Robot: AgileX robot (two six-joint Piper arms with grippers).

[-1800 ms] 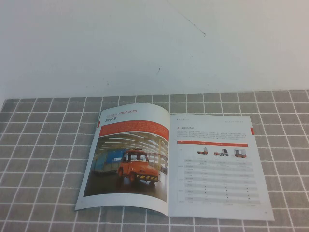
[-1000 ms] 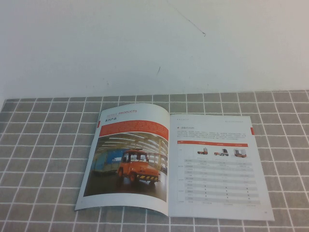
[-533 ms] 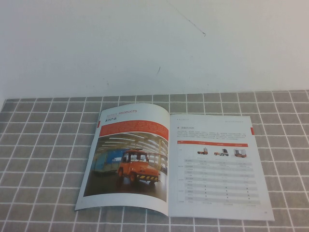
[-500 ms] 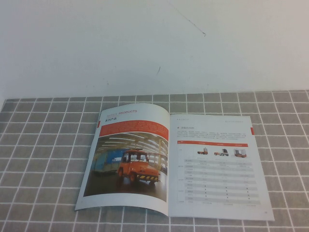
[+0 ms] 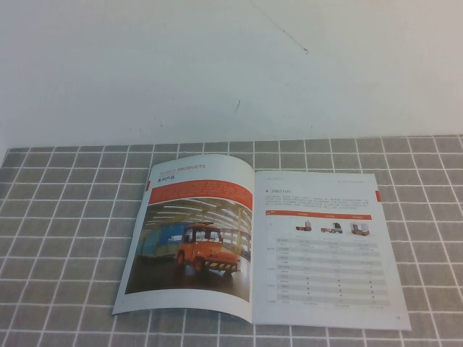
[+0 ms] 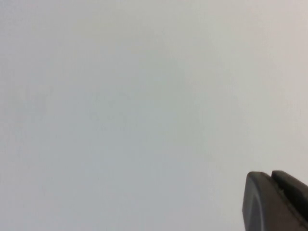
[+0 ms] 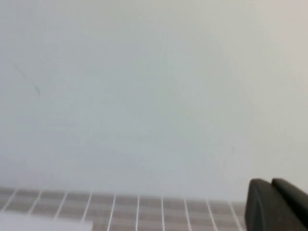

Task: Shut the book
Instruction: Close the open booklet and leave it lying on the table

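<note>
Three views, one book.

High view: the book [image 5: 260,242] lies open and flat on the grey checked cloth [image 5: 65,217]. It sits in the near half of the table, a little right of centre, with the white wall [image 5: 217,65] behind. The fold [image 5: 253,242] runs from the near edge away toward the wall, so the long axis runs left to right and the leaves spread to either side. The left page [image 5: 189,231], with an orange truck photo, arches slightly by the fold. The right page [image 5: 325,249], a printed table, lies flatter. No arm shows here, so the book lies ahead of both.

Left wrist view: the left gripper [image 6: 275,202] shows as a dark tip in one corner against bare wall. No cloth and no book are in sight. Wide or narrow, cannot tell. It looks to be aimed above the table, well apart from the book.

Right wrist view: the right gripper [image 7: 276,204] shows as the same dark tip, and its opening cannot be told either. Wall fills most of the view, with a strip of checked cloth along one edge. A pale corner [image 7: 43,225] there may be a page, not certain.

Judgement: closing not begun. The move turns on the fold, since one outer edge must be lifted and carried sideways across it. The left arm is nearer the left page's edge, the right arm the right's.
</note>
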